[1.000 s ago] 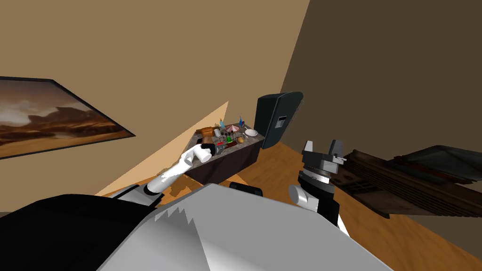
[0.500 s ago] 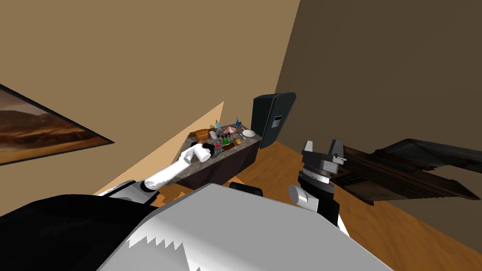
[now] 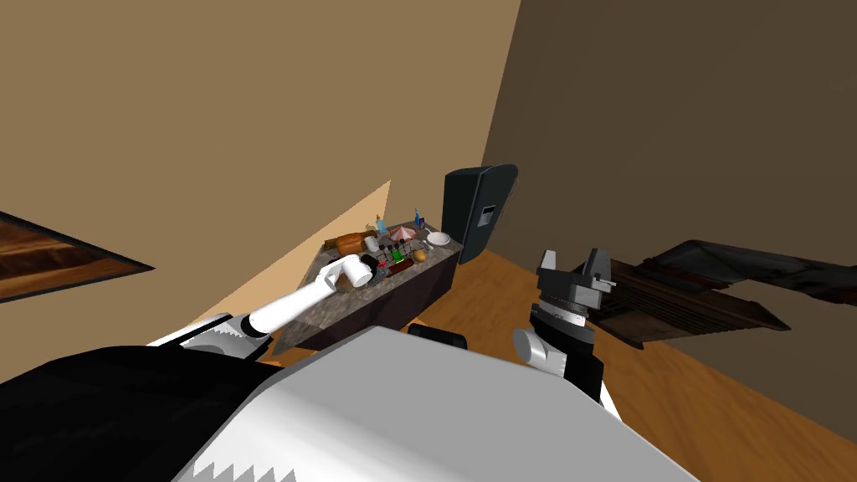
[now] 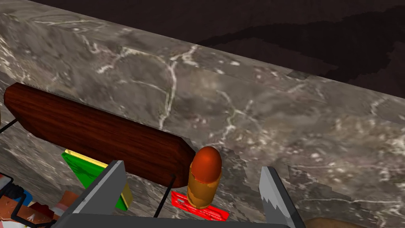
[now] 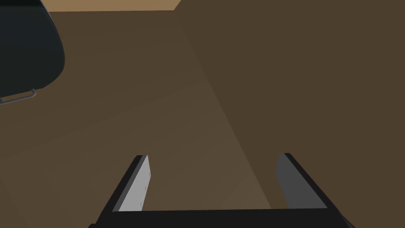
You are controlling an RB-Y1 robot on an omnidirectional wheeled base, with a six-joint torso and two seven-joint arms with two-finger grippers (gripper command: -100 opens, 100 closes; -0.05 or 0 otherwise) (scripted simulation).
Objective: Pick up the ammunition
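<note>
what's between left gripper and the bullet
Left wrist view: bullet stands between the open fingers of the left gripper; bare stone counter on one side, a thin black wire and wooden board on the other.

The right gripper (image 5: pixel 212 155) has its two fingers (image 5: pixel 135 186) set wide apart. Beyond them, two plain brown walls (image 5: pixel 277 79) meet at a corner. A dark rounded body (image 5: pixel 27 47) with a thin grey bar (image 5: pixel 17 97) stands well apart from the gripper, on its lighter finger's side.

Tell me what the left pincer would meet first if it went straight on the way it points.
Most likely the cartridge, standing on end on the marbled counter, in line with the open left pincer. How far ahead it stands is unclear.
</note>
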